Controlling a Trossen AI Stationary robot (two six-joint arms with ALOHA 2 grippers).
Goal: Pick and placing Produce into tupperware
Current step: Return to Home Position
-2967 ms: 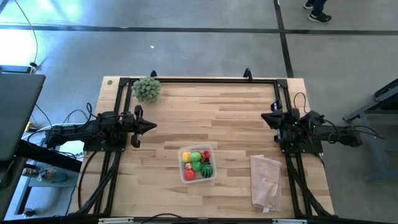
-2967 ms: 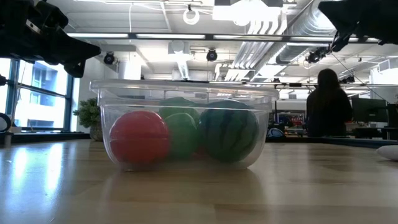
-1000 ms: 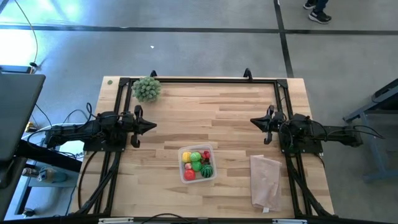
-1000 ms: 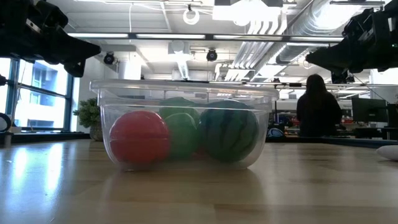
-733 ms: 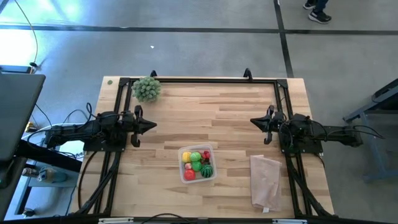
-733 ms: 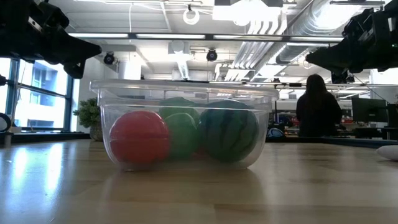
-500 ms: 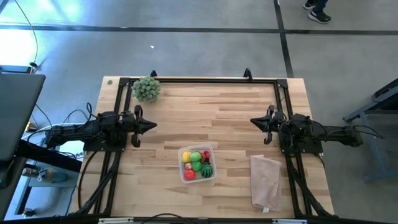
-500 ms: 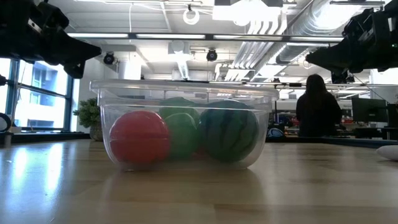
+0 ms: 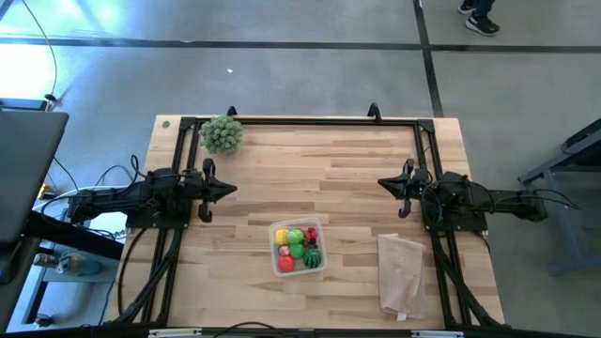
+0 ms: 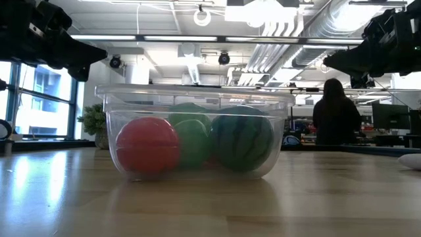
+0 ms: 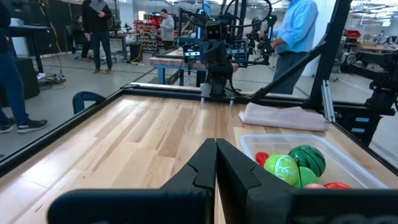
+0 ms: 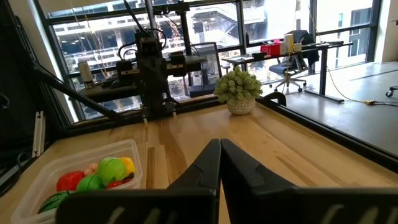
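The clear tupperware (image 9: 299, 248) stands on the wooden table near its front middle. The produce lies inside it: a red ball (image 10: 147, 145), a green ball (image 10: 191, 139), a striped watermelon ball (image 10: 242, 141) and a yellow piece (image 9: 283, 237). My left gripper (image 9: 232, 191) is shut and level over the table's left side, well clear of the container. My right gripper (image 9: 382, 183) is shut and level over the right side, also clear of it. The two grippers point toward each other.
A grey-green bushy ball (image 9: 222, 134) sits at the far left corner. A pale pinkish cloth (image 9: 402, 272) lies near the front right. Black frame rails (image 9: 300, 122) run along the table's edges. A person (image 10: 335, 112) stands in the room behind.
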